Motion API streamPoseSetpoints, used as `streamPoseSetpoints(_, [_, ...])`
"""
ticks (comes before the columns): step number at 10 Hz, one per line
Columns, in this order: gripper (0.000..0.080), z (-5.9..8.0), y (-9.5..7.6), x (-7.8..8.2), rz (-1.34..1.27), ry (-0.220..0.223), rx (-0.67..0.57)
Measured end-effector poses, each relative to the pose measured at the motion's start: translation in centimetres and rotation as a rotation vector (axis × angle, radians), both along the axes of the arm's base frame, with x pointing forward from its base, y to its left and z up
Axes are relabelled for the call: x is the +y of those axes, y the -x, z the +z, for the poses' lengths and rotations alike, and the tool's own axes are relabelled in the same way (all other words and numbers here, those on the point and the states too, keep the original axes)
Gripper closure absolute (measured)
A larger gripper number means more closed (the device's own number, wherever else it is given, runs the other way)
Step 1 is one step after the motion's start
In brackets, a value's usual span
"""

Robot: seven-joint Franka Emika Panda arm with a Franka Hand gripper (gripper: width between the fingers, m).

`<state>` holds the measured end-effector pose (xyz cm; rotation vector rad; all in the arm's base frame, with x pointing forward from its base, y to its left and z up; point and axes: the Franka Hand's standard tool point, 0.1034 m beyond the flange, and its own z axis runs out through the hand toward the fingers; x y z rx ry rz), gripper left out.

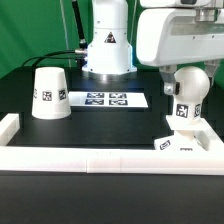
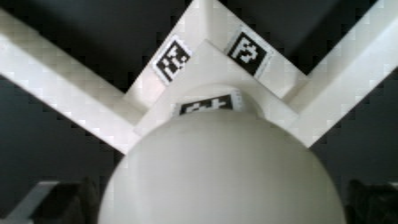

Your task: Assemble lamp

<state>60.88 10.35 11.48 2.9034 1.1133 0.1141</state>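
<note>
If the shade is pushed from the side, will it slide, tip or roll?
The shade stands on its wider end, so it will probably slide rather than tip. It looks like rigid plastic, likely light. Once tipped, its tapered form would probably roll in a curve.

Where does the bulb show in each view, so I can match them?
Exterior view: the bulb is upright at the exterior view's right, over the base.
Wrist view: the bulb fills the foreground, its round head toward the camera.
Shared landmark: the white border rail.
</note>
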Motion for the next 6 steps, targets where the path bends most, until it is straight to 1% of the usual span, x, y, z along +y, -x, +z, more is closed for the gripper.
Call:
streamPoseSetpoints(1, [0.0101,0.01,-0.07,-0.19,0.095,0.009,0.003])
streamPoseSetpoints(3, [0.0101,0.0,-0.12,-0.46,0.139,0.013,0.003])
streamPoseSetpoints(4, [0.019,0.01,-0.14,-0.45,0.137,0.012,0.002])
streamPoseSetpoints(5, [0.0223,0.0,-0.14,-0.46,0.137,0.012,0.002])
streamPoseSetpoints(6, [0.0223,0.0,-0.14,-0.45,0.105,0.009,0.002])
